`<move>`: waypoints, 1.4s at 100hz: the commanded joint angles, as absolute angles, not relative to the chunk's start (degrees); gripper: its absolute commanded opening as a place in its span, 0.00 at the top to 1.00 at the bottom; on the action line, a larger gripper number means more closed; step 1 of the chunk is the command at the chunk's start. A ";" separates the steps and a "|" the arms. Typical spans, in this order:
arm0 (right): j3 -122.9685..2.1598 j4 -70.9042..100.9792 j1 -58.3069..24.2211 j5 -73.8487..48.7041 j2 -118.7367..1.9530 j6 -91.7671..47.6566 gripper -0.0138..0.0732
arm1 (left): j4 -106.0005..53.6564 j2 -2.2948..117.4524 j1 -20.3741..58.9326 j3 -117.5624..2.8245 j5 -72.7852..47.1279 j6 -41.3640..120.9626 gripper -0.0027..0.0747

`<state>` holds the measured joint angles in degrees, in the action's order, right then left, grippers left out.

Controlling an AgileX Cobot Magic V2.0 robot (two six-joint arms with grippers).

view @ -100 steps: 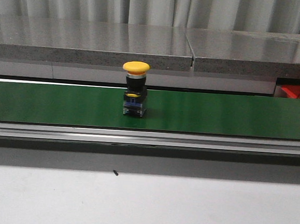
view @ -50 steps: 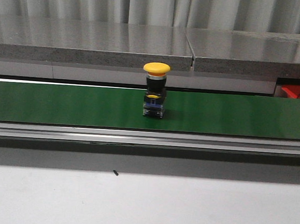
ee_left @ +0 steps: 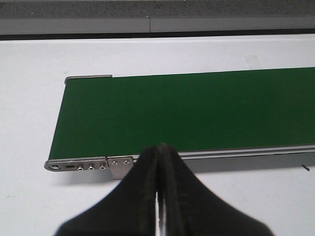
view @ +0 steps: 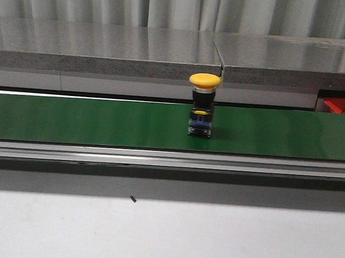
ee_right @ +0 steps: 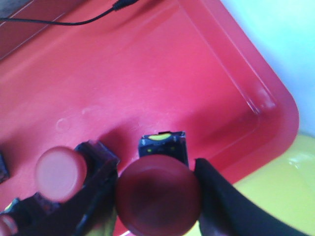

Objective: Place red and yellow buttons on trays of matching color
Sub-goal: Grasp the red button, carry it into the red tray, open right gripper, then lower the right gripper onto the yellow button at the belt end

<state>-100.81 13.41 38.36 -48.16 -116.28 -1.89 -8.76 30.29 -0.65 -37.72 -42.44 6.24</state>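
Right wrist view: we find the right gripper (ee_right: pixel 158 196) closed around a red domed-cap push-button (ee_right: pixel 158 199), its black fingers (ee_right: pixel 216 206) pressed to either side of the cap, the button's block body hanging over the floor of the red plastic tray (ee_right: pixel 162 73). A second red-capped button (ee_right: pixel 60 173) stands just beside it in the same tray. The tray's rounded rim lies near, and past it a yellow tray (ee_right: pixel 275 191) begins, so we judge the release should stay inward of that rim.

The left gripper (ee_left: pixel 158 162) is pressed fully together and empty, hovering at the near end of the green conveyor belt (ee_left: pixel 197 113).

On the front view the yellow mushroom-cap push-button (view: pixel 202 104) stands upright on the belt, further toward the robot's right than a second ago; it is travelling. We judge it the next pick. The white worktop (view: pixel 164 236) leaves free approach room.
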 commanded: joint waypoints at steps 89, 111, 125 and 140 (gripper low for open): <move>-111.90 12.96 37.74 -49.73 -118.87 -3.44 0.10 | -9.59 30.38 -0.19 -39.24 -38.26 5.76 0.99; -111.51 12.70 37.15 -51.84 -113.66 -4.13 0.10 | -9.59 30.38 -0.19 -39.24 -38.26 5.76 0.99; -107.05 12.60 35.68 -50.24 -107.96 -4.96 0.10 | -9.59 30.38 -0.19 -39.24 -38.26 5.76 0.99; -97.95 11.97 32.91 -46.39 -99.27 -5.11 0.10 | -9.59 30.38 -0.19 -39.24 -38.26 5.76 0.99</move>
